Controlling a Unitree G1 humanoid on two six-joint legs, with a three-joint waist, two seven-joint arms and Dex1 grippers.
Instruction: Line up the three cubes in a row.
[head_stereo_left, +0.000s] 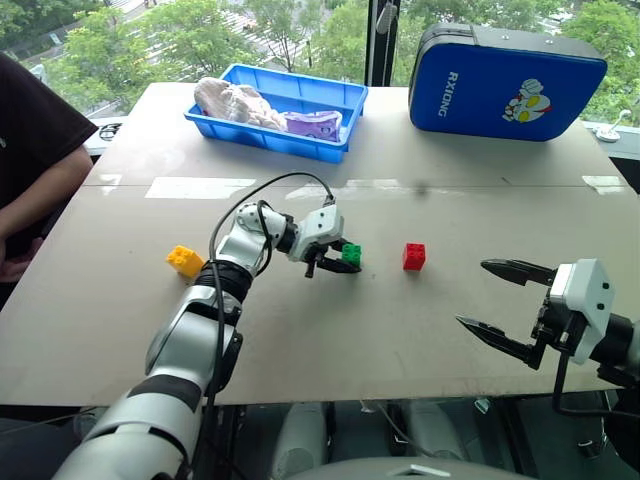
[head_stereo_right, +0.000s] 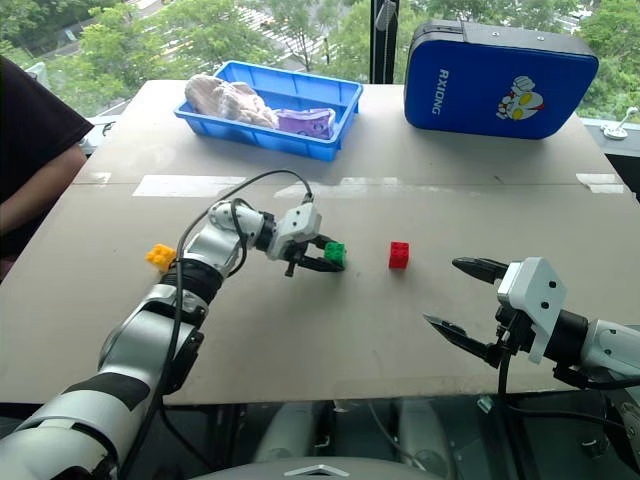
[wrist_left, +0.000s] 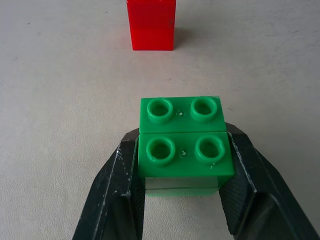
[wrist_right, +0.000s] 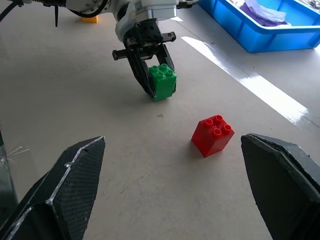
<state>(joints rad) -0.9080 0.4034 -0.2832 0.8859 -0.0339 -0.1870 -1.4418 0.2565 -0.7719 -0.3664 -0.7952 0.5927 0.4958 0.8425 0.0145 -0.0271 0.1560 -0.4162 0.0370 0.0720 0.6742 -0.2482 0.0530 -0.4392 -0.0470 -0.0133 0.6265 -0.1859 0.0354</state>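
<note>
Left gripper (head_stereo_left: 340, 262) pinches your green cube (head_stereo_left: 351, 254) mid-table (head_stereo_left: 330, 340), red cube (head_stereo_left: 414, 256) just beside it; yellow cube (head_stereo_left: 184, 260) sits toward the left edge. Right gripper (head_stereo_left: 500, 300) hangs spread wide, empty.

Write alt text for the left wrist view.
Two black fingers of the left gripper clamp a green cube, studs up, on a pale table. Beyond it stands a red cube, apart from it.

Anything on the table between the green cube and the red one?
Nothing: bare tabletop between the green cube, shut in the left pincer, and the red cube, in the right wrist view.
</note>
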